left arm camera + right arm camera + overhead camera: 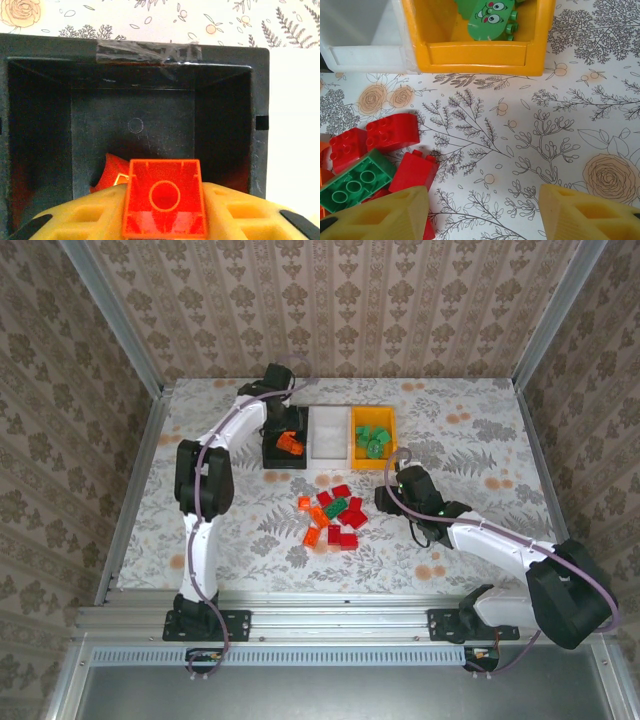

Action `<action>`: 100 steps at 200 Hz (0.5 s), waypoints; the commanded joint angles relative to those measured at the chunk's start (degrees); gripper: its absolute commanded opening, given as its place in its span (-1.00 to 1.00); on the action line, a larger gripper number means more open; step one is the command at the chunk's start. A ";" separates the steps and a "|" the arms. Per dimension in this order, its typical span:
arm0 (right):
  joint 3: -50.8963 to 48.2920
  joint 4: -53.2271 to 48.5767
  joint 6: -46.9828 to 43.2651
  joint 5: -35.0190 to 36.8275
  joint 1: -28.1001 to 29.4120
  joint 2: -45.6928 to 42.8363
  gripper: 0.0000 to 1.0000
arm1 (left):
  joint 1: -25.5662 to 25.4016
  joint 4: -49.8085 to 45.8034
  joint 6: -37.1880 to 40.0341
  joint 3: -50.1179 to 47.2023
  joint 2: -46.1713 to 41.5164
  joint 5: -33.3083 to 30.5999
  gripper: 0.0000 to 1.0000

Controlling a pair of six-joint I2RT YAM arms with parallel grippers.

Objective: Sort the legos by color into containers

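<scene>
Hanging over the black bin (283, 464) at upper ctr-left of the top view was the left gripper (164, 212), and it had an orange brick (164, 200) pinched btw its yellow fingers (75, 220), jaws closed in on the brick's sides, hollow underside facing the wrist cam. Brick sat low in that frame, above the bin's dark inside; just behind it, down in the bin, lay another orange piece (111, 175). Strip of clear tape (147, 51) ran along the bin's far rim, top of frame.

Over to the right gripper (482, 197): wide open, nothing in it, fingers (375, 217) well apart at the bottom corners of its wrist view w/ bare flowery tablecloth (520, 140) btw them. In the top view it sat right of ctr, just beside the pile of bricks (333, 515) and below the yellow bin (374, 412).

Pile lay mid-frame in the top view, mostly red w/ some orange and green. Right wrist view caught its edge at lower left: red bricks (392, 131), plus a green brick (355, 182) touching them, hollow underside up.

Bins stood in a row at top ctr, side by side: black, then white bin (328, 430), then yellow. Yellow held green pieces (375, 443), incl. a face piece (492, 19) w/ cartoon eyes, seen at the top edge of the right wrist view.
</scene>
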 commanded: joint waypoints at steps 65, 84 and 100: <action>-0.29 0.08 -0.18 1.80 0.48 -1.91 0.25 | -3.44 2.47 0.75 -14.51 -21.53 -0.74 0.43; -0.40 -0.07 -0.21 2.08 0.48 -2.27 0.25 | -8.98 5.18 0.33 -28.33 -31.77 -1.38 0.51; -0.40 -0.20 -0.33 2.37 0.48 -2.53 0.26 | -13.93 7.25 -1.67 -40.23 -39.28 -1.77 0.57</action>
